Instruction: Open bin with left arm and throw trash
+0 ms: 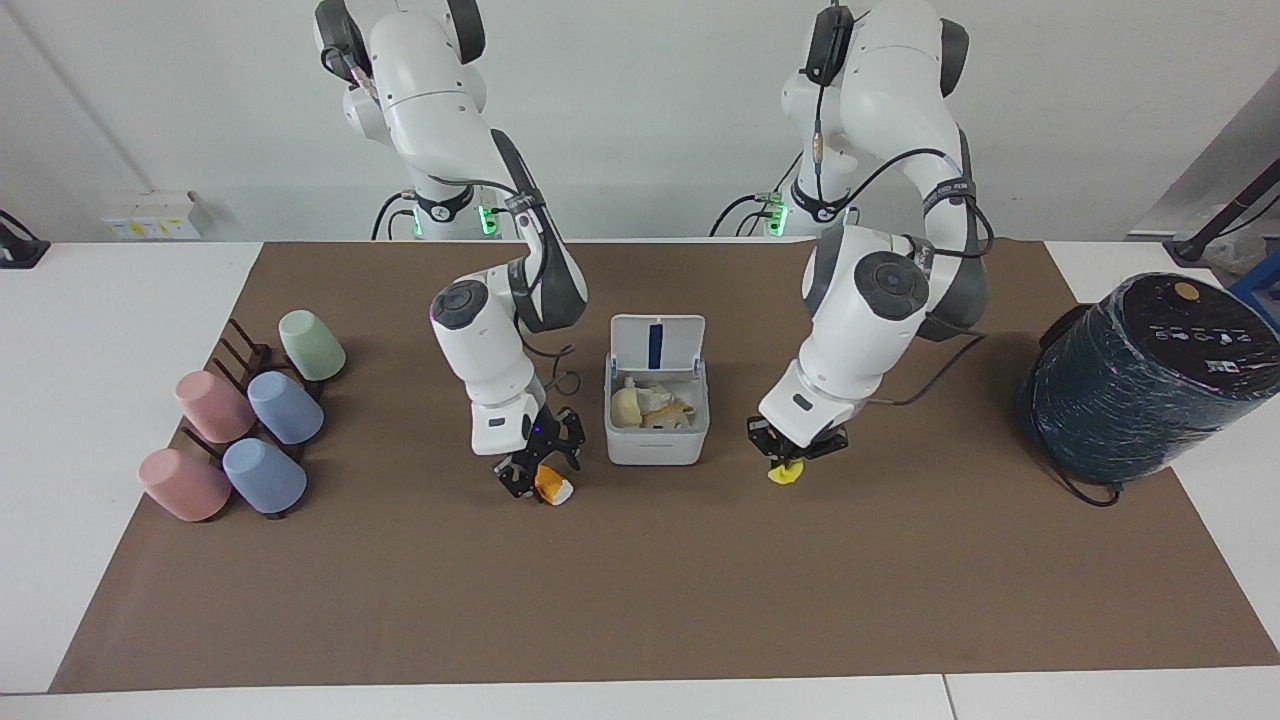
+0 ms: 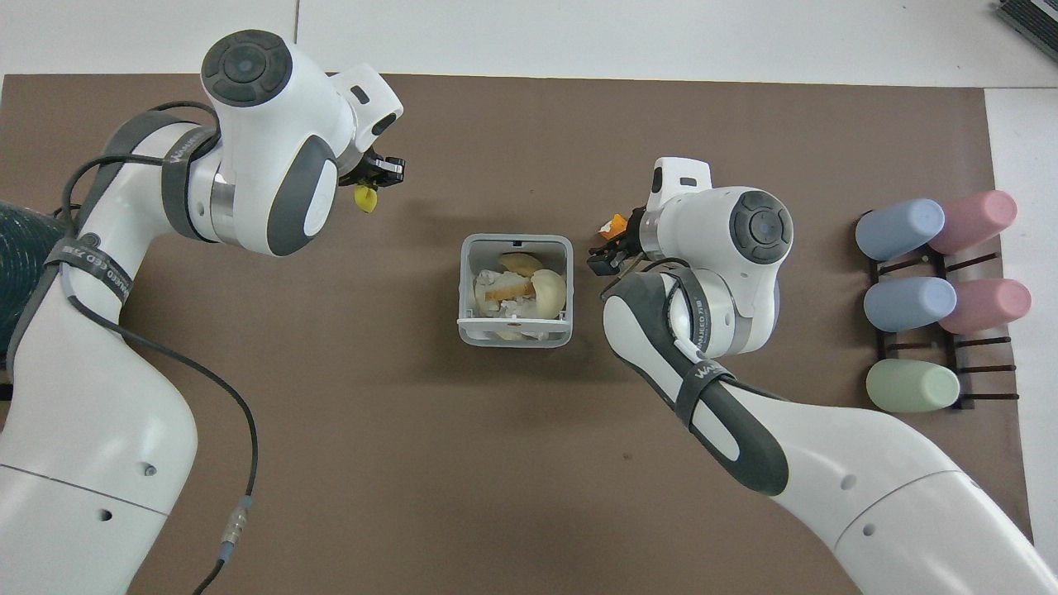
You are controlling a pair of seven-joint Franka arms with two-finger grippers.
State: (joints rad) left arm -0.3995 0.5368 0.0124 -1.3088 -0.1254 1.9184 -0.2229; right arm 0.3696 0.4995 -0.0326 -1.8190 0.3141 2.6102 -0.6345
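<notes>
The white bin [image 1: 655,450] stands mid-mat with its lid [image 1: 657,345] raised, blue stripe showing. A cream lump [image 1: 626,406] and other scraps lie inside; the bin also shows in the overhead view [image 2: 467,289]. My left gripper [image 1: 790,455] is shut on the curled yellow piece [image 1: 783,474] and holds it well above the mat beside the bin, toward the left arm's end; the piece also shows from above [image 2: 362,198]. My right gripper [image 1: 535,478] is down at the orange piece with the white tip [image 1: 550,487], which lies on the mat beside the bin, toward the right arm's end.
A big dark teal wrapped cylinder [image 1: 1140,375] stands at the left arm's end of the table. A dark rack with pink, blue and green cups [image 1: 250,420] lies at the right arm's end. A brown mat [image 1: 640,600] covers the table.
</notes>
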